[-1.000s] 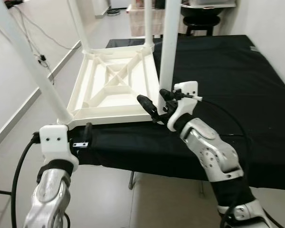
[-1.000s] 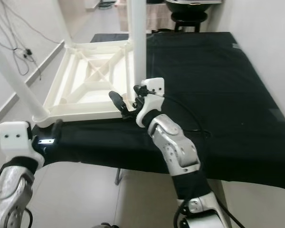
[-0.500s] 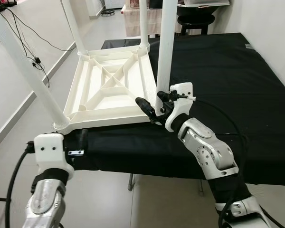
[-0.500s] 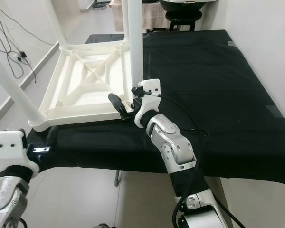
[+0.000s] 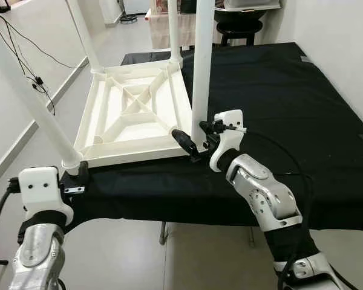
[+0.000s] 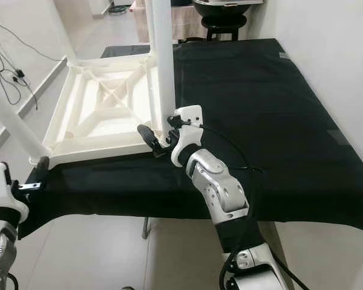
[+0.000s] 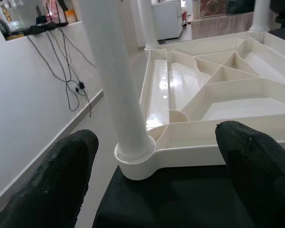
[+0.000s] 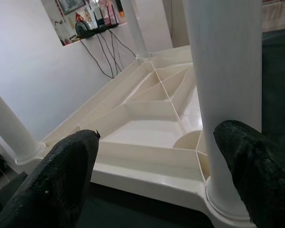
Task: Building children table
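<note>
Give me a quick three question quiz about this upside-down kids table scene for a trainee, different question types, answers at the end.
1. True or false: the white table lies upside down on the black cloth.
2. Which gripper is at the near leg by the table's corner? A. left gripper B. right gripper
3. Fill in: both grippers' fingers are ____.

Key: 1. true 2. B 3. open
</note>
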